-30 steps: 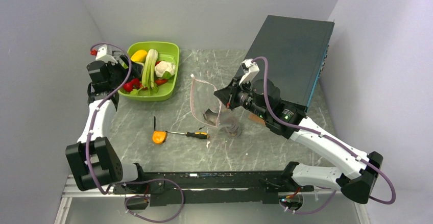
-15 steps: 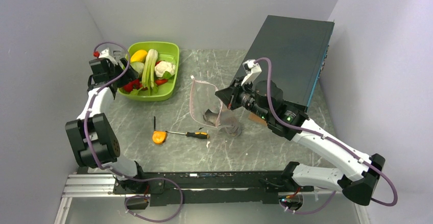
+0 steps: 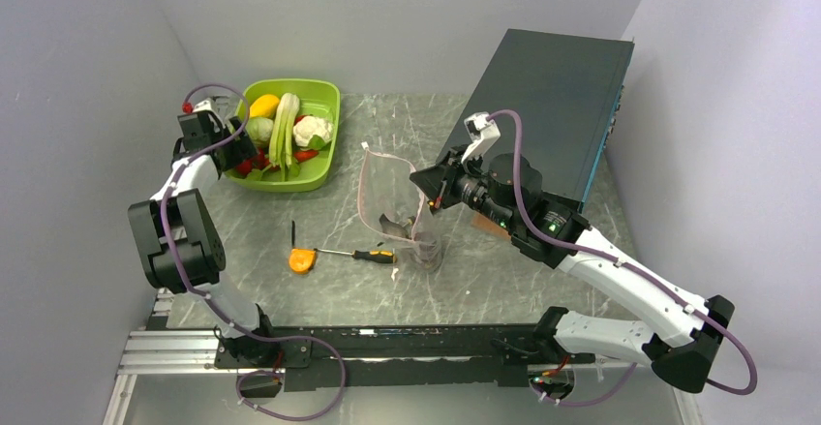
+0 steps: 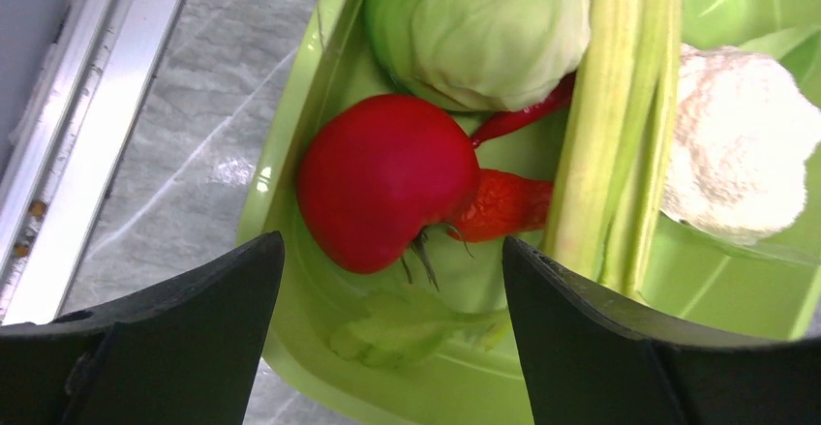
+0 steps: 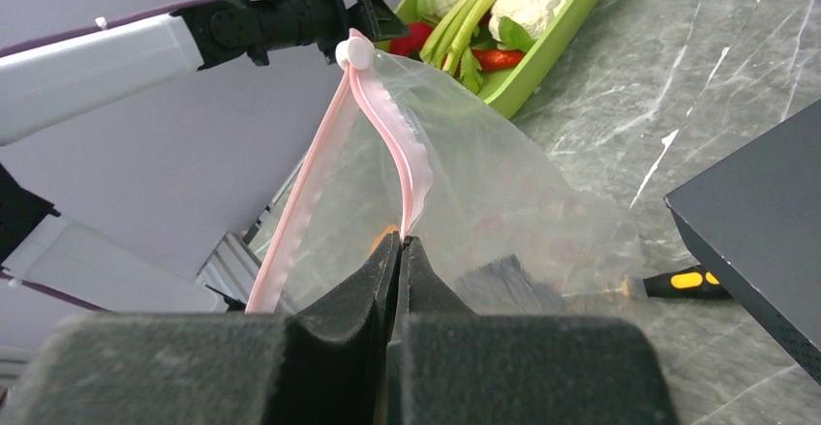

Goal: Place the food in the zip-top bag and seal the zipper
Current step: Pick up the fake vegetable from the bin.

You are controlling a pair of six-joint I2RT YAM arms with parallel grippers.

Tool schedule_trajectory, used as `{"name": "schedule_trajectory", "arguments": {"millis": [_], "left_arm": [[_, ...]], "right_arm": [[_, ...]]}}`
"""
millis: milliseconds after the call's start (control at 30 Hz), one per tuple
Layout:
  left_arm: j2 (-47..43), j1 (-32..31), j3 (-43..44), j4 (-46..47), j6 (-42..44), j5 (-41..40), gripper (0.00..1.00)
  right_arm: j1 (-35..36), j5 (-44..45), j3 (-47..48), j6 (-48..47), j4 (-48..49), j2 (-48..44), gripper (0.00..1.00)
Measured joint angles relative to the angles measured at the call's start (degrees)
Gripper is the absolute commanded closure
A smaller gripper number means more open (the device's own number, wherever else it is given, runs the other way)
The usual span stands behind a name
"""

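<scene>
I am holding the left gripper above the left wall of the lime-green tray and lining it up on the dark red round piece. To do this pick well, I am planning a straight descent with the piece centred. The outer finger must come down inside the tray wall, not on its rim, and the inner finger must slip between the piece and the red chili pepper touching it. The piece looks smooth and round, so I am judging that a slow close across its widest part is safest.

The 2 fingers are standing wide apart, holding nothing and touching nothing.

The right gripper is clamping tight on the pale pink zipper. It is holding the zip-top bag upright with its mouth gaping, off the tray's right side and apart from it. Something dark is sitting in the bag's bottom, and I can see it through the crinkled plastic.

Further along the tray from the red piece, the light-green leafy head, the pale green stalks and the white cauliflower are waiting. In front of the tray, the screwdriver and the orange tape measure are lying on the table.
</scene>
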Motion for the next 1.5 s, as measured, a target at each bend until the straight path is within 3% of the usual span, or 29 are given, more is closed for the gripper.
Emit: {"name": "schedule_trajectory", "arguments": {"millis": [467,667,867,1100,1500], "left_arm": [[5.2,-1.3,2.9,0.1,1.6,-3.8,0.13],[10.4,-2.8,9.2,-3.7,2.4,-9.3,0.17],[10.4,-3.5,9.3,-4.1,3.5,-11.4,0.38],[8.1,-3.6,7.2,-6.0,6.8,-11.8,0.74],[-7.6,-3.0,-6.3,-12.7,7.7,-11.9,0.91]], "right_arm": [[0.0,-0.8,0.0,0.5,0.0,0.0,1.00],[0.0,-2.3,-0.5,0.5,0.2,-0.4,1.00],[0.0,-2.4,-1.2,-0.1,0.0,-1.7,1.00],[0.0,-3.3,-1.9,-0.1,0.9,-3.0,1.00],[0.0,-8.3,-5.9,0.1,2.7,-7.2,1.00]]}}
